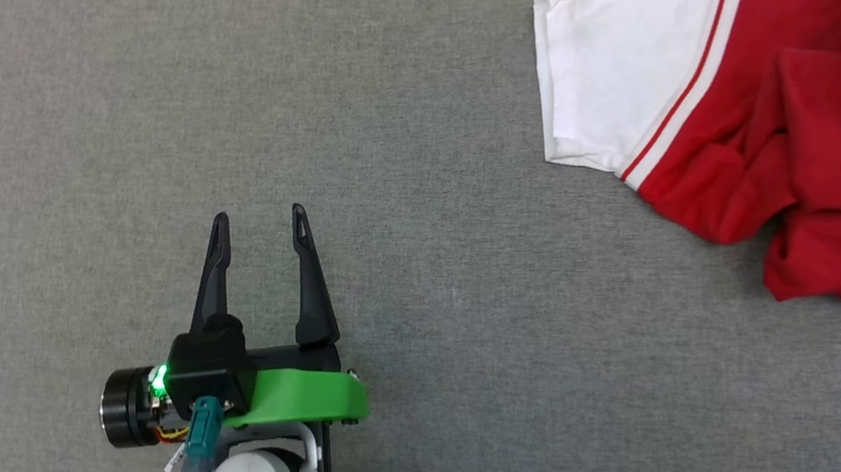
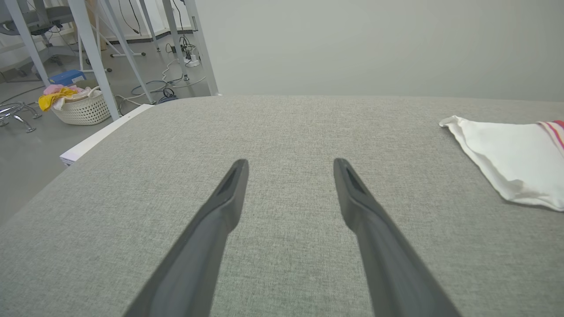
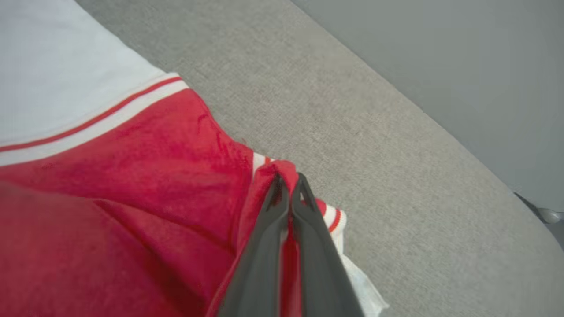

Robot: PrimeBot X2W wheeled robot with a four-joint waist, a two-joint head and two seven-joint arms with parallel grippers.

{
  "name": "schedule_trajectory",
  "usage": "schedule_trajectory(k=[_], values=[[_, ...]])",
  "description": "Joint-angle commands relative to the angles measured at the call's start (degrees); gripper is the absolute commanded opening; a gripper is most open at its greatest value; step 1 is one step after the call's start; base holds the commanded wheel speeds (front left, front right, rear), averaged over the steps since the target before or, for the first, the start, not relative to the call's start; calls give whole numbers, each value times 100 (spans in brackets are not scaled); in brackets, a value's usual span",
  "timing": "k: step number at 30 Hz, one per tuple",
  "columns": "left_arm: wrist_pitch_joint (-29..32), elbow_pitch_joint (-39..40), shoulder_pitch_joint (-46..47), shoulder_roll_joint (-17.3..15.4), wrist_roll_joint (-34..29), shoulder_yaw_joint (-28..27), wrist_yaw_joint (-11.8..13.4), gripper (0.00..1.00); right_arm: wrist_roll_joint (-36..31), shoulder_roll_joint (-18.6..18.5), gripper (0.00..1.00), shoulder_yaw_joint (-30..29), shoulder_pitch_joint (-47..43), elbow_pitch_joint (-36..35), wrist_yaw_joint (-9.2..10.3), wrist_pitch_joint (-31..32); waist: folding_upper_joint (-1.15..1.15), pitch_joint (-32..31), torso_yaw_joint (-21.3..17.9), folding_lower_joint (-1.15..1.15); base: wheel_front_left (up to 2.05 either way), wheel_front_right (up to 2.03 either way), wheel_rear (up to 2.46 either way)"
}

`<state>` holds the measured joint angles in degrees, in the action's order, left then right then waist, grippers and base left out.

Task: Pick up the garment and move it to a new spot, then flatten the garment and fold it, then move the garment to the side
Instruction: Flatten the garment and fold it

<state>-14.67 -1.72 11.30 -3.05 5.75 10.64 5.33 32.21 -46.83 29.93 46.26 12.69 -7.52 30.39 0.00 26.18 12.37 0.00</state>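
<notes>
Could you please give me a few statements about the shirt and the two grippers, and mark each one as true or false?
1. The left gripper is open and empty. True.
2. The right gripper is open above the shirt. False: its fingers are shut on a red fold of it.
3. The shirt is neatly folded. False: it lies crumpled.
4. One white sleeve lies spread on the grey table. True.
</notes>
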Motion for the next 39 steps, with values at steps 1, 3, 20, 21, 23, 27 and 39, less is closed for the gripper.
schedule_trajectory(k=[1,3,20,21,23,27,39], values=[[-33,20,113,17,50,22,48,100,33,110,0,209,120,235,3,-71,0,175,172,0,0,0,0],[-33,17,144,17,65,61,66,100,87,241,0,601,222,602,3,-97,0,191,202,0,0,0,0],[-33,-92,-250,16,-149,-236,42,100,727,352,100,1300,190,1598,3,-2475,0,-728,-182,0,0,0,0],[-33,-88,-301,14,-172,-273,23,100,675,359,100,1184,81,1552,3,-2691,0,-809,-229,0,0,0,0],[-33,-81,-382,6,-211,-334,-11,100,565,412,100,869,-143,1506,3,-3070,0,-958,-308,0,0,0,0],[-33,-76,-514,-1,-272,-416,-71,100,250,703,100,-69,-700,1427,3,-3807,0,-1193,-420,0,0,0,0],[-33,-39,-886,-21,-346,-616,-170,100,-1726,2914,100,-3154,-3112,-390,3,-4530,0,-1626,-605,0,0,0,0]])
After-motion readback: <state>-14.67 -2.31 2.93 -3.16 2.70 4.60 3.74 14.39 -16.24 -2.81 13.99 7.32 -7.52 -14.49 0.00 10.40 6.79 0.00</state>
